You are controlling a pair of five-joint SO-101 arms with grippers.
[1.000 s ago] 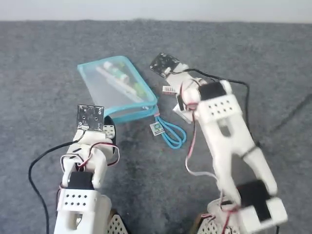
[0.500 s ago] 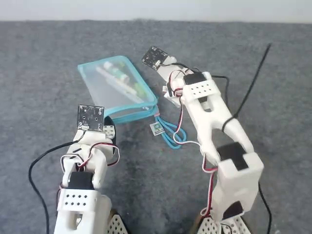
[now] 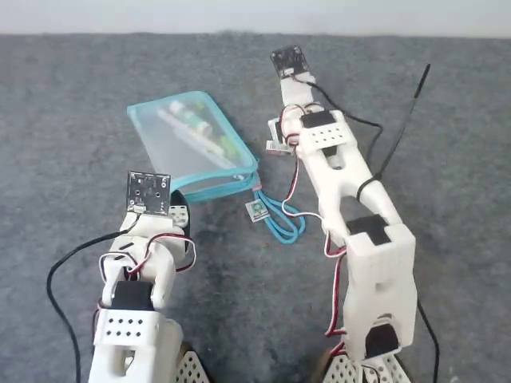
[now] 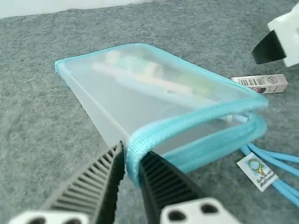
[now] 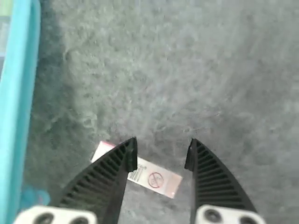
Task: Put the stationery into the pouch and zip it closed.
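A translucent pouch (image 3: 188, 152) with teal trim lies on the grey carpet, with pens and a green-and-white item (image 3: 201, 124) inside. My left gripper (image 4: 131, 153) is shut on the teal edge at the pouch's (image 4: 140, 98) near corner. A small white eraser box (image 5: 152, 176) with a barcode lies on the carpet beside the pouch's zip end. My right gripper (image 5: 160, 145) hangs open directly over it, fingers apart, the left one over the box and the right one just past its end. In the high view the eraser box (image 3: 276, 147) sits under the right gripper (image 3: 281, 132).
A blue cord loop (image 3: 281, 219) with a small white tag (image 3: 256, 210) trails from the pouch's zip end toward the right arm's base. Bare grey carpet spreads on all sides. The pale wall edge runs along the far side.
The right arm has stretched farther away from its base and turned its wrist, bringing its gripper over the eraser box. The left arm and the pouch have stayed still.
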